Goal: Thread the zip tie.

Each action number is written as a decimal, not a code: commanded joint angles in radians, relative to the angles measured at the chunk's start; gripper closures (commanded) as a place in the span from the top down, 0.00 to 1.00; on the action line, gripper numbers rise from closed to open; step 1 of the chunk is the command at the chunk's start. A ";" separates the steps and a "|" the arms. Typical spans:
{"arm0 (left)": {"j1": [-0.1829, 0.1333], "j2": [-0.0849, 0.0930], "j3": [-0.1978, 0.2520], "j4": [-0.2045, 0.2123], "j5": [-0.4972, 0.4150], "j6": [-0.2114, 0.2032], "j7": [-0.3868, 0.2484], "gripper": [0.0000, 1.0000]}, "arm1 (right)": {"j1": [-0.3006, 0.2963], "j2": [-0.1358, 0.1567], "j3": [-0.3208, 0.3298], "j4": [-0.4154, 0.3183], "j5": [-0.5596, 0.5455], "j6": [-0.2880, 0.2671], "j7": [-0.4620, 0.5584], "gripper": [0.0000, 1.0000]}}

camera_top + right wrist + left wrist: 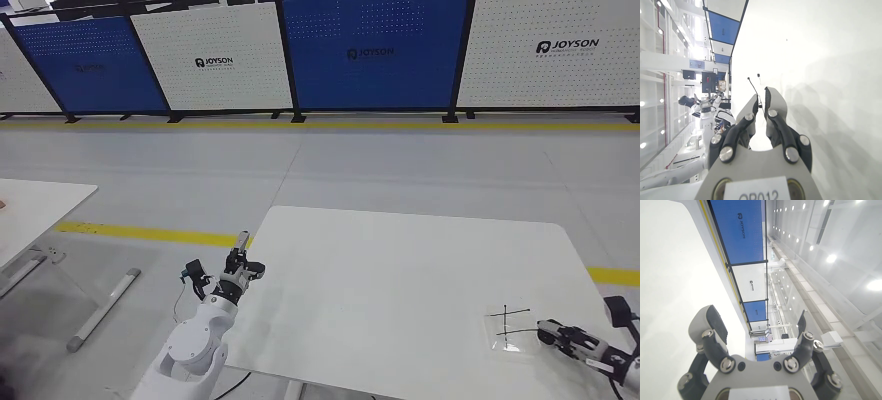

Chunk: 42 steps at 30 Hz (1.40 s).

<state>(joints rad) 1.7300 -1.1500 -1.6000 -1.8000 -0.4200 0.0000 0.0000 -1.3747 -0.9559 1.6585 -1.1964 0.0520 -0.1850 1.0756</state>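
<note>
Our right fingers (776, 106), narrowly parted, straddle the near end of a zip tie (753, 86) running lengthwise straight ahead; our left fingers (715, 321), spread wide, hang well apart.

My white table (400, 290) sits in the lower middle of the top view. At its lower right lies a clear sheet (522, 345), with thin black zip ties (512, 314) crossed on it.
</note>
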 commanded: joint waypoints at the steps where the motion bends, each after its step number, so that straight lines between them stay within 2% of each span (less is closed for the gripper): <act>1: 0.000 0.000 0.000 0.000 0.000 0.000 0.000 1.00 | 0.000 0.001 -0.001 -0.001 0.000 0.000 -0.002 0.14; 2: 0.000 0.000 0.000 0.000 0.000 0.000 0.000 1.00 | 0.000 0.002 -0.002 -0.002 -0.001 0.000 -0.003 0.13; 4: 0.000 0.000 0.000 0.000 0.000 0.000 0.000 1.00 | 0.000 0.003 -0.003 -0.004 0.000 0.001 -0.005 0.00; 10: 0.000 0.000 0.000 0.000 0.000 0.000 0.000 1.00 | -0.003 0.007 -0.004 -0.007 0.012 -0.002 -0.005 0.00; 19: 0.000 0.000 0.000 0.000 0.000 0.000 0.000 1.00 | -0.021 0.015 0.031 -0.005 0.111 -0.047 0.051 0.00; 24: 0.000 0.000 0.000 0.000 0.000 0.000 0.000 1.00 | -0.048 0.018 0.078 -0.018 0.257 -0.078 0.091 0.00; 27: 0.000 0.000 0.000 0.000 0.000 0.000 0.000 1.00 | -0.062 0.021 0.108 -0.022 0.374 -0.045 0.170 0.00; 39: 0.000 0.000 0.000 0.000 0.000 0.000 0.000 1.00 | -0.061 0.022 0.109 -0.023 0.379 -0.040 0.189 0.00; 42: 0.000 0.000 0.000 0.000 0.000 0.000 0.000 1.00 | -0.076 0.018 0.101 -0.046 0.388 -0.045 0.136 0.00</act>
<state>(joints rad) 1.7300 -1.1500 -1.6000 -1.8000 -0.4200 0.0000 0.0000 -1.4445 -0.9359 1.7614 -1.2349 0.4311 -0.2258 1.2348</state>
